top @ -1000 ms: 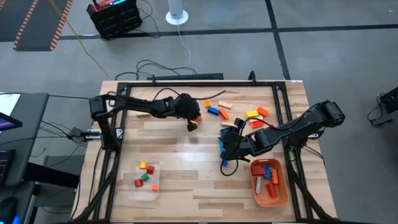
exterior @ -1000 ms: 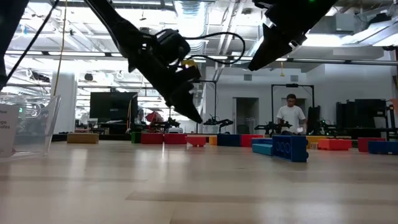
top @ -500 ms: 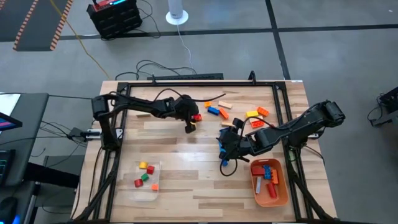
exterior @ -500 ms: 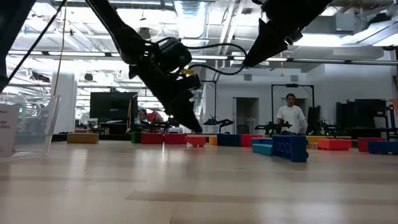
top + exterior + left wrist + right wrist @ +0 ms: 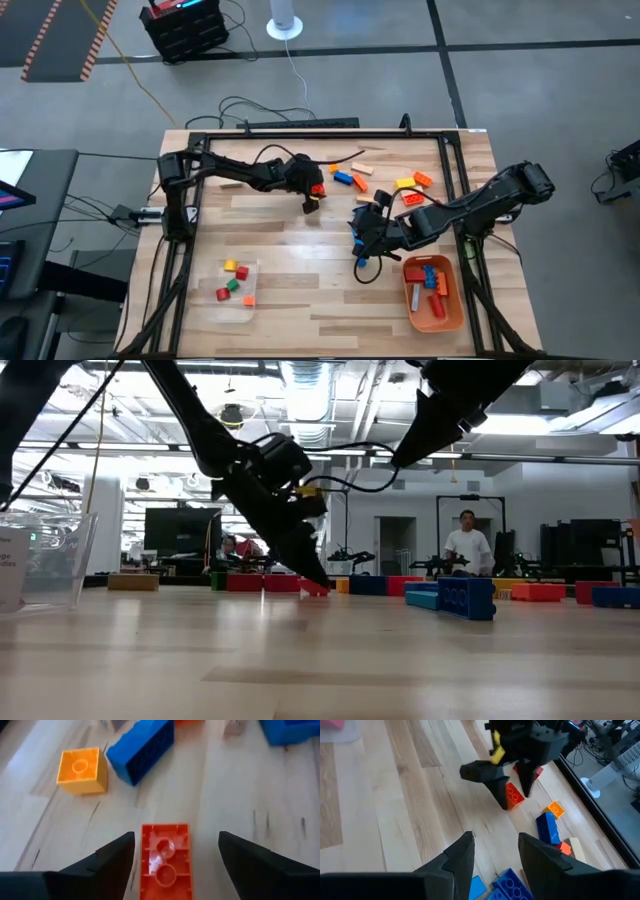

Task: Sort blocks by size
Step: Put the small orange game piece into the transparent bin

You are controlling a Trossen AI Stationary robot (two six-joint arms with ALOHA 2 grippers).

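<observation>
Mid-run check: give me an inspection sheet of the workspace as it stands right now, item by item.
Surface: wooden table, inside a black frame.
Job's things: red block lies on the wood between the left gripper's fingers; orange cube and blue bar just beyond it; loose blocks at the far side; small blocks in the clear tray; long ones in the orange tray.
Clutter: nothing seen.
Grippers: left gripper open, astride the red block; right gripper open, empty, above the table.
Cables: black cables along the table's far edge.
Surroundings: a person far behind the table.
</observation>
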